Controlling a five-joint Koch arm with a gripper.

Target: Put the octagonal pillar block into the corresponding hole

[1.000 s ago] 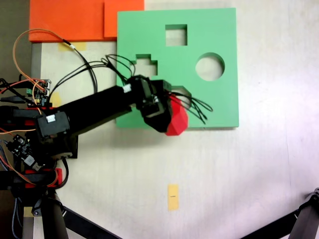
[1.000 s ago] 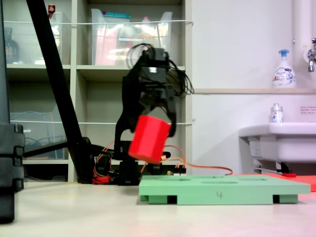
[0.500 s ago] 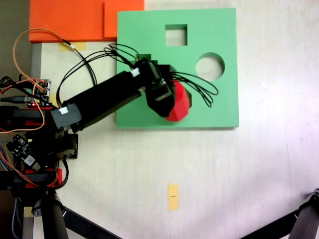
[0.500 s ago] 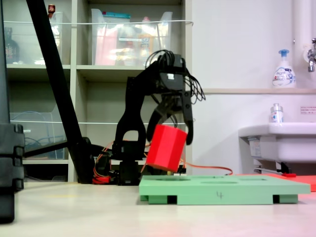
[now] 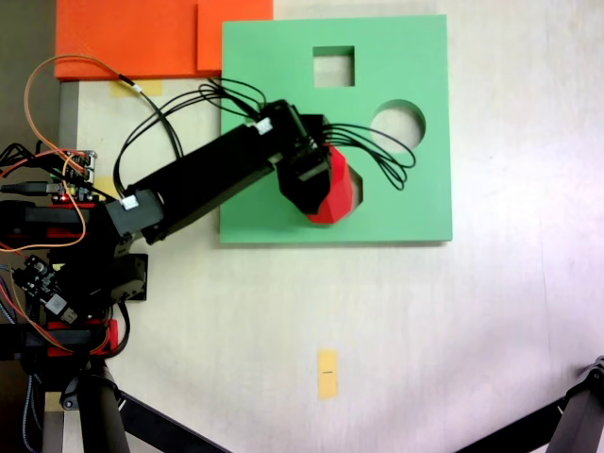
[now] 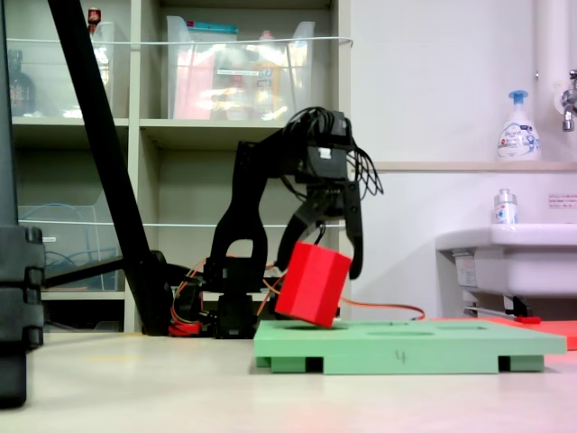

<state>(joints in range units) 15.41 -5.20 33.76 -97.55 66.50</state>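
Observation:
The octagonal pillar block (image 5: 338, 196) is bright red and hangs tilted over the near part of the green foam board (image 5: 415, 203). My gripper (image 5: 318, 185) is shut on it from above. In a fixed view from the side, the block (image 6: 313, 285) leans to the right, its lowest corner at or just above the board's top (image 6: 433, 341), with the gripper (image 6: 326, 263) straddling it and one finger (image 6: 354, 236) down its right side. The corresponding hole (image 5: 360, 188) lies mostly hidden under the block; only a sliver shows at the block's right.
The board also has a square cutout (image 5: 333, 66) and a round cutout (image 5: 397, 126); the arm covers a third. Orange foam sheets (image 5: 132, 38) lie at the far left corner. A yellow tape mark (image 5: 327, 373) sits on the table. The arm's base and wires (image 5: 66, 236) stand left.
The gripper carried the red block from the board's near edge inward over the board and lowered it. The block now sits lower, close to the board's surface.

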